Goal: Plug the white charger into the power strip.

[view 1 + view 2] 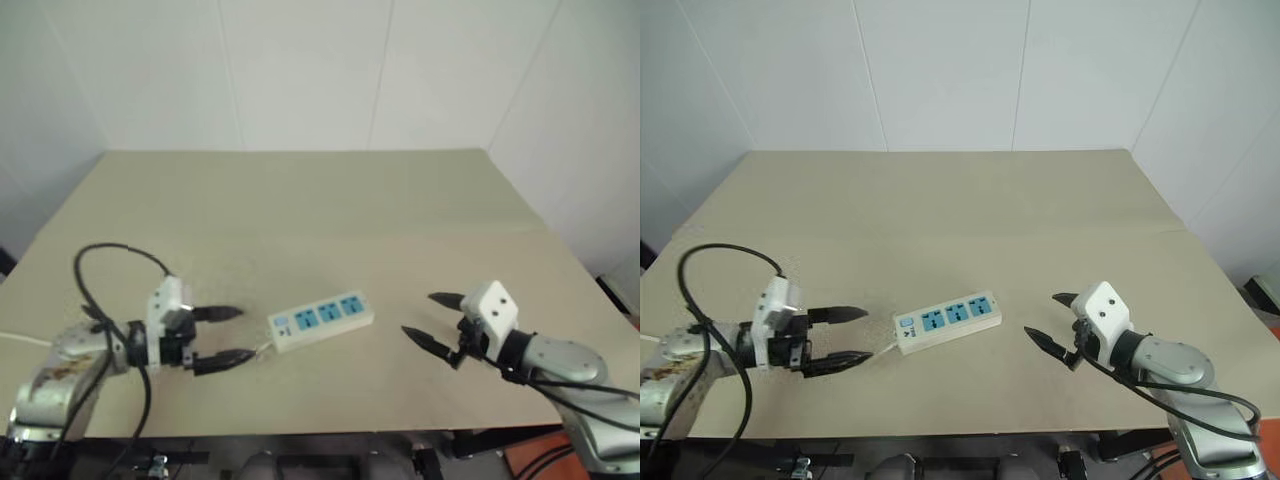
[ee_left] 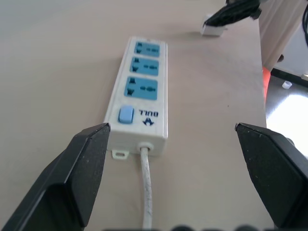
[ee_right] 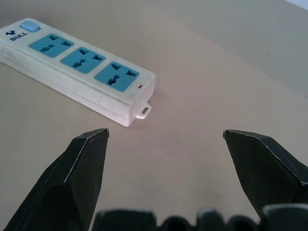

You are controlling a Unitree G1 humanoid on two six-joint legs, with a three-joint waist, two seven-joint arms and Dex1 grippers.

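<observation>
The power strip (image 1: pixel 321 320) is laid on the worktop (image 1: pixel 300 210) between both grippers, sockets up for plugging. Left fingers (image 1: pixel 222 313) and right fingers (image 1: pixel 425 340) are spread wide, nothing held. The charger can just be made out by the right fingers.

I see the power strip (image 1: pixel 320 319) lying flat on the tan table (image 1: pixel 300 220), a long white bar with three blue sockets facing up in a row, all of them empty. At one end sits a small blue switch (image 2: pixel 125 114) beside a printed logo, and a thin white cord (image 2: pixel 146 192) leaves that same end. From my head cameras it rests at a slight angle, switch end toward my left.
</observation>
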